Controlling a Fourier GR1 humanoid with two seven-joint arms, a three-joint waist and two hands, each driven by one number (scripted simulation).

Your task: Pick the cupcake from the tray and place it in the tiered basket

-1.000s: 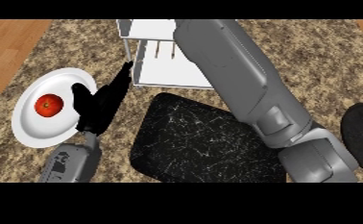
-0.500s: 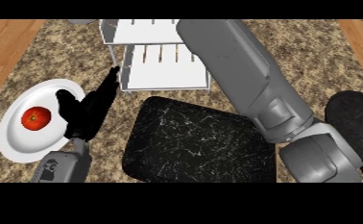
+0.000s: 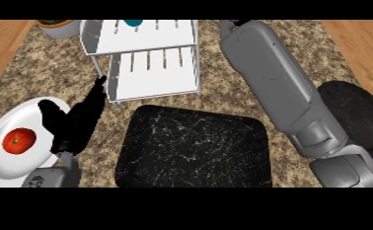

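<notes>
Leftward, plate (image 3: 20, 167) bearing red fruit (image 3: 18, 141) neighbours tray (image 3: 193, 150).

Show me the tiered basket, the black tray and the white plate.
tiered basket (image 3: 154, 82): head view, on its bare lower shelf.
black tray (image 3: 193, 146): head view, on the middle of its bare top.
white plate (image 3: 20, 119): head view, on bare white above the red fruit.

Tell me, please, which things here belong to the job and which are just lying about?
Job: tray, tiered basket, teal item on its top tier, perhaps the cupcake.
Lying about: plate, red fruit on it, pot, dark round thing.
</notes>
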